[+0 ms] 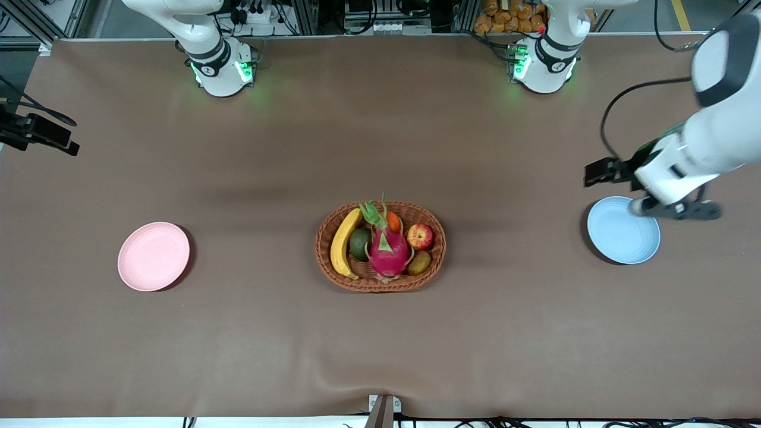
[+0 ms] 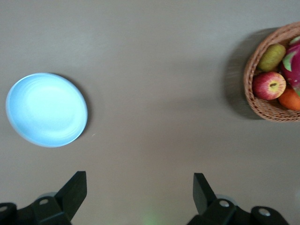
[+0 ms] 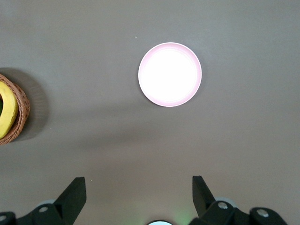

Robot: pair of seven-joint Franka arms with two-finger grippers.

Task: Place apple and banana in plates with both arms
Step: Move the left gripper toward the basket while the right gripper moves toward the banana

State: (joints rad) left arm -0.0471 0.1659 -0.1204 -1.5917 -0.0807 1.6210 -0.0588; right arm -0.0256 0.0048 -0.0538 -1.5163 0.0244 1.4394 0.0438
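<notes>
The apple point(image 1: 420, 236) and the banana point(image 1: 345, 242) lie in the wicker basket point(image 1: 380, 285) at mid-table. The apple also shows in the left wrist view point(image 2: 269, 86), and the banana's end in the right wrist view point(image 3: 6, 110). The pink plate point(image 1: 153, 256) point(image 3: 169, 74) lies bare toward the right arm's end. The blue plate point(image 1: 621, 232) point(image 2: 47, 109) lies bare toward the left arm's end. My left gripper point(image 1: 678, 209) point(image 2: 140, 190) hangs open and empty, high by the blue plate's edge. My right gripper point(image 3: 139, 192) is open and empty, high over bare table; only a black part of it point(image 1: 35, 134) shows in the front view.
The basket also holds a pink dragon fruit point(image 1: 387, 246), a dark green fruit point(image 1: 359, 244), a kiwi point(image 1: 419, 262) and a small orange fruit point(image 1: 393, 222). Brown table stretches between the basket and each plate.
</notes>
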